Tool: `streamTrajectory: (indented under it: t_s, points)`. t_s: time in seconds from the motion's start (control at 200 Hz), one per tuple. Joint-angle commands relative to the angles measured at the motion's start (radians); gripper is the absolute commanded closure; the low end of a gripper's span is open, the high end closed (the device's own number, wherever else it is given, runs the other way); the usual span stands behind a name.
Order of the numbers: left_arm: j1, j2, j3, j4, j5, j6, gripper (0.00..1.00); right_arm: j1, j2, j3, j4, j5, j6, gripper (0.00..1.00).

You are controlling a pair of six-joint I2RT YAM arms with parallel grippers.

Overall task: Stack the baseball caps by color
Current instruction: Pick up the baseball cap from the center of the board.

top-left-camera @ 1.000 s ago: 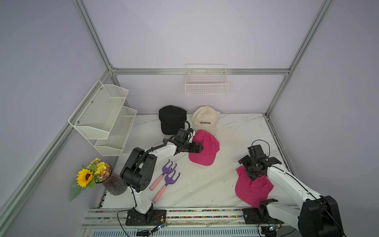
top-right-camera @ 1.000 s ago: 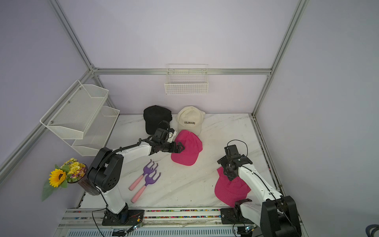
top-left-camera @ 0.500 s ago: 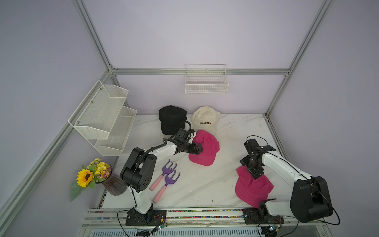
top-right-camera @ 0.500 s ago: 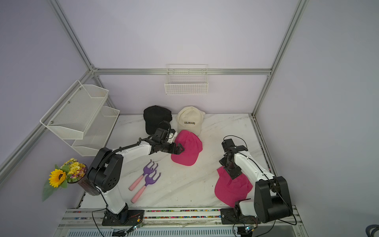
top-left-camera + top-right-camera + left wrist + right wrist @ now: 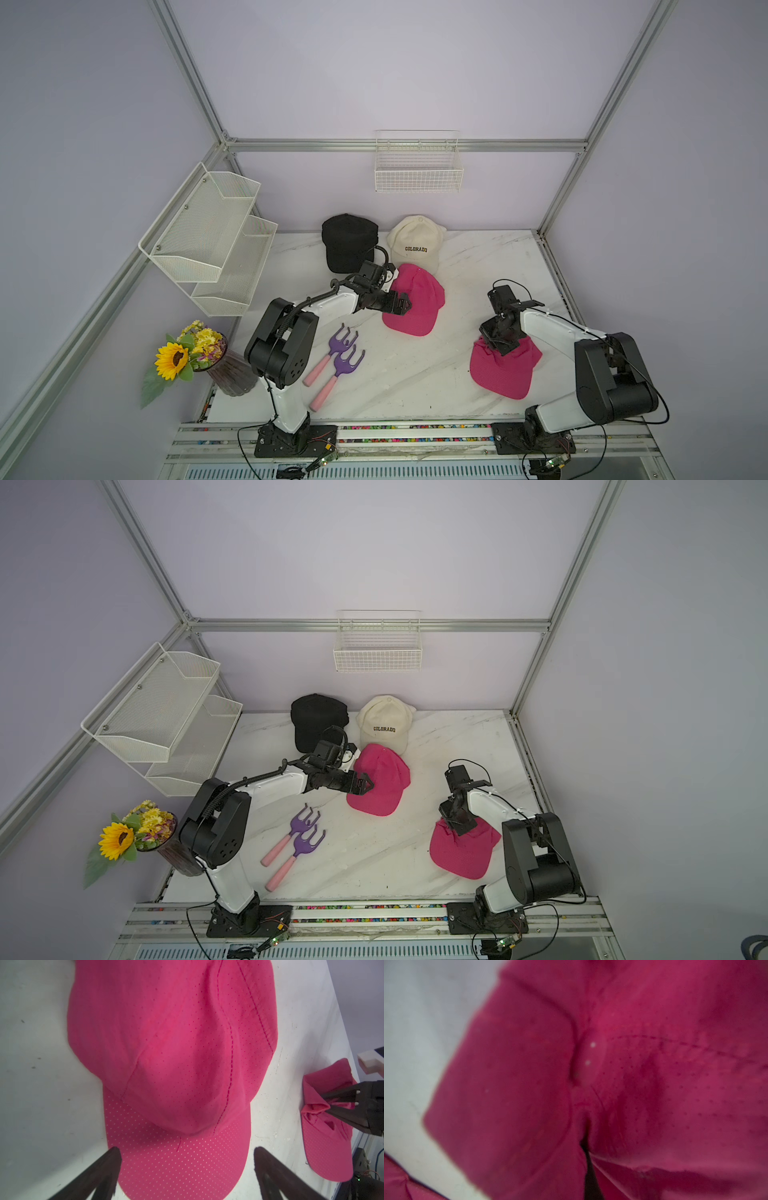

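A black cap (image 5: 349, 243) and a cream COLORADO cap (image 5: 415, 245) sit at the back of the table in both top views. One hot pink cap (image 5: 417, 303) lies mid-table; my left gripper (image 5: 405, 307) hovers at its left side, open. In the left wrist view its fingers straddle that cap's brim (image 5: 176, 1167). A second pink cap (image 5: 505, 372) lies at the front right. My right gripper (image 5: 496, 347) is shut on a bunched fold of its crown, seen in the left wrist view (image 5: 315, 1108). Pink fabric (image 5: 643, 1084) fills the right wrist view.
Two purple hand rakes with pink handles (image 5: 336, 361) lie front left of centre. A vase of flowers (image 5: 195, 357) stands at the left table edge. A white mesh shelf (image 5: 208, 237) hangs on the left wall, a wire basket (image 5: 417, 166) on the back wall.
My right gripper has come down onto the front-right pink cap and shut on its fabric. The left arm and the other caps have not moved.
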Motion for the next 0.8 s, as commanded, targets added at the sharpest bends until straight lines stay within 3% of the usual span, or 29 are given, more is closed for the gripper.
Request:
streamTrajectory:
  t_s: [0.0,0.205,0.375,0.455,0.615,0.795]
  points:
    - [-0.010,0.025,0.014,0.023,0.062,-0.019,0.00,0.010,0.014,0.053,0.174,0.004,-0.048,1.00]
    - [-0.056,0.005,-0.063,0.027,0.084,-0.104,0.00,0.077,0.094,0.188,0.444,-0.023,-0.169,1.00]
    - [-0.087,-0.016,-0.163,0.107,0.167,-0.216,0.00,0.139,0.136,0.240,0.549,0.002,-0.193,1.00]
    - [-0.104,-0.044,-0.198,0.131,0.162,-0.265,0.00,0.149,0.105,0.246,0.535,0.089,-0.192,1.00]
    - [-0.099,-0.175,-0.248,0.145,0.035,-0.313,0.00,0.147,0.002,0.261,0.516,0.248,-0.199,1.00]
    - [-0.099,-0.269,-0.212,0.232,0.110,-0.274,0.00,0.149,-0.135,0.335,0.490,0.281,-0.145,1.00]
